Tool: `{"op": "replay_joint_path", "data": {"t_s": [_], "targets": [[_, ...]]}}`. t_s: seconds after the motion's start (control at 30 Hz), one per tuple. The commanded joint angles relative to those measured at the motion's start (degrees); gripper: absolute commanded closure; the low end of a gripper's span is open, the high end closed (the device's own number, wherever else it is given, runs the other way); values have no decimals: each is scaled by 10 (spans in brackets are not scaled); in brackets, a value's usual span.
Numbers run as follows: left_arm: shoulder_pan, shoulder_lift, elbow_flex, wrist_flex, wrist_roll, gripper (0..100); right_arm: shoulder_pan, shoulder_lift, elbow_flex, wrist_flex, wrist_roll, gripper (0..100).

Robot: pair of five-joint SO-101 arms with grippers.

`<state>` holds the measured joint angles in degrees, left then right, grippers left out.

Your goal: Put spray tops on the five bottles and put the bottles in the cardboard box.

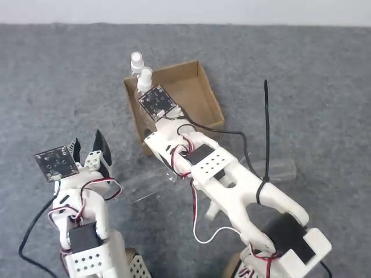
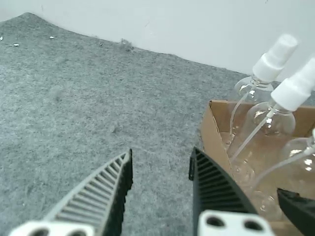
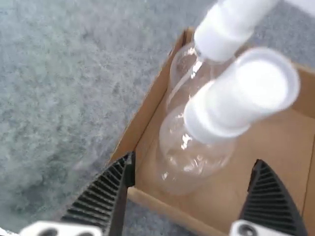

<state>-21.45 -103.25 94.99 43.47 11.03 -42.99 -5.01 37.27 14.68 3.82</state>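
The cardboard box (image 1: pixel 194 92) lies at the table's middle back. Two clear bottles with white spray tops (image 1: pixel 137 60) (image 1: pixel 144 77) stand upright in its far left corner. My right gripper (image 3: pixel 193 164) is open, its fingers on either side of the nearer bottle (image 3: pixel 197 142), just above the box rim (image 3: pixel 147 115). My left gripper (image 1: pixel 87 139) is open and holds nothing, over the carpet left of the box. Its wrist view looks at the box wall (image 2: pixel 212 130) and the bottles (image 2: pixel 251 91) (image 2: pixel 268 123), with a third bottle (image 2: pixel 290 157) partly seen.
Two clear bottles without tops lie on the grey carpet, one (image 1: pixel 149 182) between the arms and one (image 1: pixel 279 169) to the right of the right arm. A black cable tie (image 1: pixel 266 127) sticks up from the right arm.
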Motion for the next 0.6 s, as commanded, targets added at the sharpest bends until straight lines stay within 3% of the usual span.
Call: {"op": "replay_joint_path", "data": {"t_s": [0.0, 0.57], "targets": [[-5, -11, -6, -15, -4, 822, -2, -69, -34, 39, -5, 701], [-5, -11, -6, -15, -4, 822, 0, -220, -35, 219, -5, 701]]}}
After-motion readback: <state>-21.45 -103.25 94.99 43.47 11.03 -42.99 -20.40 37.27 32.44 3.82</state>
